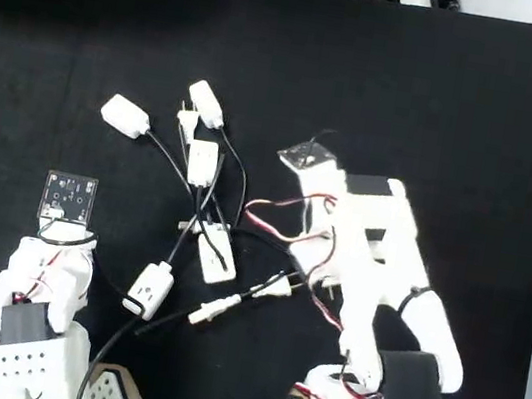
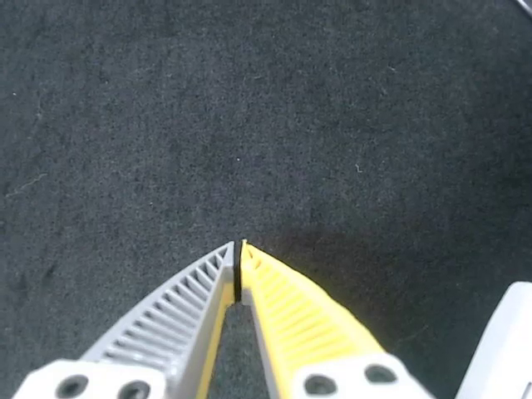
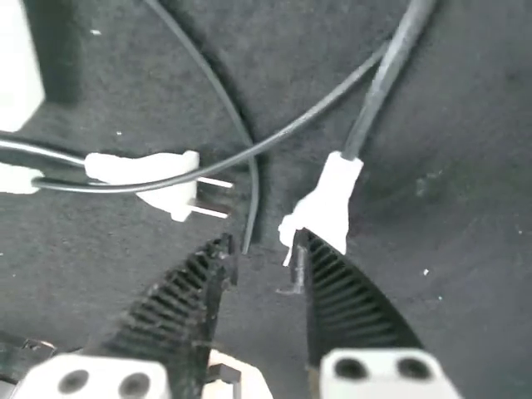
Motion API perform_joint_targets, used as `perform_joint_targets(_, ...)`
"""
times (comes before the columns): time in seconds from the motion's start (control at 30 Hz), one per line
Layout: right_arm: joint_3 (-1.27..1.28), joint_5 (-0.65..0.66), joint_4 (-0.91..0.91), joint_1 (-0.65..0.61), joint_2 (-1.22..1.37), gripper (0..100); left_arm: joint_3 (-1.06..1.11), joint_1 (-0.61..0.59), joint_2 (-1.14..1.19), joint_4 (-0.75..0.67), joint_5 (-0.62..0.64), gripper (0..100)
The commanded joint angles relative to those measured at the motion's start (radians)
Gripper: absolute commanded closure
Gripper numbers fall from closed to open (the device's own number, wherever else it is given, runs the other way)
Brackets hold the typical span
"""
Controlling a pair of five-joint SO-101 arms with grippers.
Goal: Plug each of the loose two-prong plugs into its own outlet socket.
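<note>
Right jaws spread, plug (image 3: pixel 331 199) at one tip, black cable (image 3: pixel 254 191) in gap; left jaws pressed together.

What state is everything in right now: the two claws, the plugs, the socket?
Left claw: shut, over bare black cloth.
Right claw: open, one finger beside the near plug.
Near plug: unplugged, lying by that finger.
Far plug: unplugged, prongs bare, lying flat.
Outlet socket: lying on the cloth, slots look empty.
</note>
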Motion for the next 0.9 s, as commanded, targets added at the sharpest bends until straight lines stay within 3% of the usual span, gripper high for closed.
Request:
perform_joint_targets(0.0,0.013,-0.002,-0.021,-0.005,0.002,88.8,-0.008,-0.002,-0.005,-0.021,-0.011,97)
perform_joint_targets(0.33,0.073,0.008,-0.129,0.126,0.002,88.7,-0.008,-0.002,-0.005,-0.020,-0.011,97)
perform_joint_targets(0.87,-0.002,0.048,-0.127,0.112,0.239,88.7,-0.008,-0.002,-0.005,-0.017,-0.011,97)
